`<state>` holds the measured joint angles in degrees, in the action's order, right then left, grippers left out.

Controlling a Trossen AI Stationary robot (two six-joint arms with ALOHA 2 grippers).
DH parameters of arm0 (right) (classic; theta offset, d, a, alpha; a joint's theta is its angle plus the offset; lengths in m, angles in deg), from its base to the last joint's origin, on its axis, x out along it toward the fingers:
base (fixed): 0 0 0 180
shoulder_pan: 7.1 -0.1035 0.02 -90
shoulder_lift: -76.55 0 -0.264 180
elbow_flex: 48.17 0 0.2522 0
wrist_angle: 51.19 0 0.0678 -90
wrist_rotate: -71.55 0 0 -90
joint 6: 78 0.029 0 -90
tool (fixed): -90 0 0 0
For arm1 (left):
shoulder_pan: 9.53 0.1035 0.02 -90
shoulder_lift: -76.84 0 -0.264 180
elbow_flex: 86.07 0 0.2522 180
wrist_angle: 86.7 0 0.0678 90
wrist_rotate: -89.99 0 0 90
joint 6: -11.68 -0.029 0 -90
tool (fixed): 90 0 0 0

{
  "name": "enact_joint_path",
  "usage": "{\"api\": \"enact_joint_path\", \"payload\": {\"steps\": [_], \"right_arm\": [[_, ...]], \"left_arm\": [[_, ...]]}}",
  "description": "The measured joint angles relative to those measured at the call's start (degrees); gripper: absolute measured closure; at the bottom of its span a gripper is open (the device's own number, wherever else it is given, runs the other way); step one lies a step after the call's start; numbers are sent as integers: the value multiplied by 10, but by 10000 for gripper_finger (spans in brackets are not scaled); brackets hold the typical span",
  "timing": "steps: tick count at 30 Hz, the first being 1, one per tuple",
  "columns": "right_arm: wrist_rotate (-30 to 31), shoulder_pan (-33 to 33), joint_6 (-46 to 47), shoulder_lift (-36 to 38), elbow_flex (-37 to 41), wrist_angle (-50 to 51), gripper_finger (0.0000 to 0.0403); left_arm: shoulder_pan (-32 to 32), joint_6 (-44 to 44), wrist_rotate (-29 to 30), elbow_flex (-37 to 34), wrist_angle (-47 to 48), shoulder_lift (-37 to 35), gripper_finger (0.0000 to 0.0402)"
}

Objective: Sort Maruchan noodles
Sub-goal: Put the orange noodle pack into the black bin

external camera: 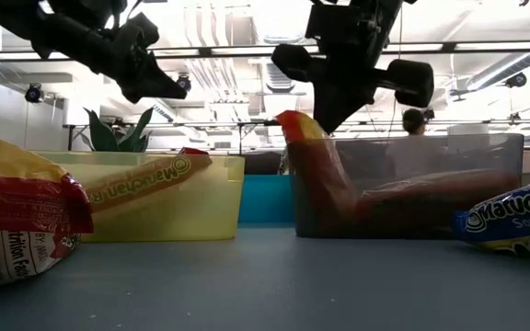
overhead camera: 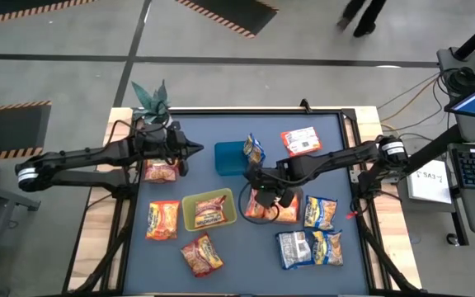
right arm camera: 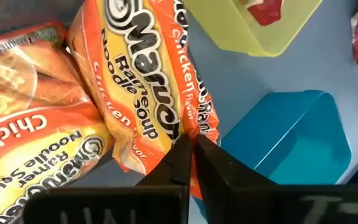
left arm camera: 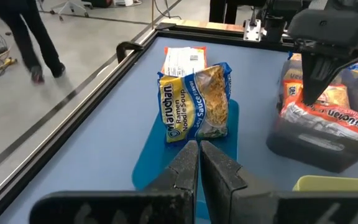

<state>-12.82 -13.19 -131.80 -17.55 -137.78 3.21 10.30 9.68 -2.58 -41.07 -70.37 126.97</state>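
I see the blue-grey surface [overhead camera: 229, 272] strewn with crinkly plastic Maruchan packets. The square trays come first by size: a dark translucent tray [overhead camera: 272, 206] near the middle, a yellow-green tray [overhead camera: 208, 210] beside it, and a blue tray [overhead camera: 229, 157] behind them.

In the dark tray lie two orange chicken-flavour packets [right arm camera: 135, 93] (glossy, wrinkled, bold white lettering), one propped up against the wall. A red-orange packet [overhead camera: 210, 209] rests slanted in the yellow-green tray. A blue-and-yellow soy sauce packet [left arm camera: 196, 102] stands upright on the blue tray's edge. More blue-and-yellow packets [overhead camera: 320, 212] lie flat to the right, and red-orange packets [overhead camera: 162, 219] lie loose to the left.

My right pincer [right arm camera: 191, 146] points down over the dark tray, fingers drawn together with their tips at the propped packet's edge; I cannot tell whether they pinch it. My left pincer [left arm camera: 199, 149] hovers level near the left edge, fingers pressed together and holding nothing.
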Motion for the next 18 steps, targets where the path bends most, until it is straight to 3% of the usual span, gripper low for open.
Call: {"api": "enact_joint_path", "payload": {"steps": [18], "right_arm": [[6,0,46,12,-35,24,394]], "left_arm": [[0,-5,0,0,-2,11,402]]}}
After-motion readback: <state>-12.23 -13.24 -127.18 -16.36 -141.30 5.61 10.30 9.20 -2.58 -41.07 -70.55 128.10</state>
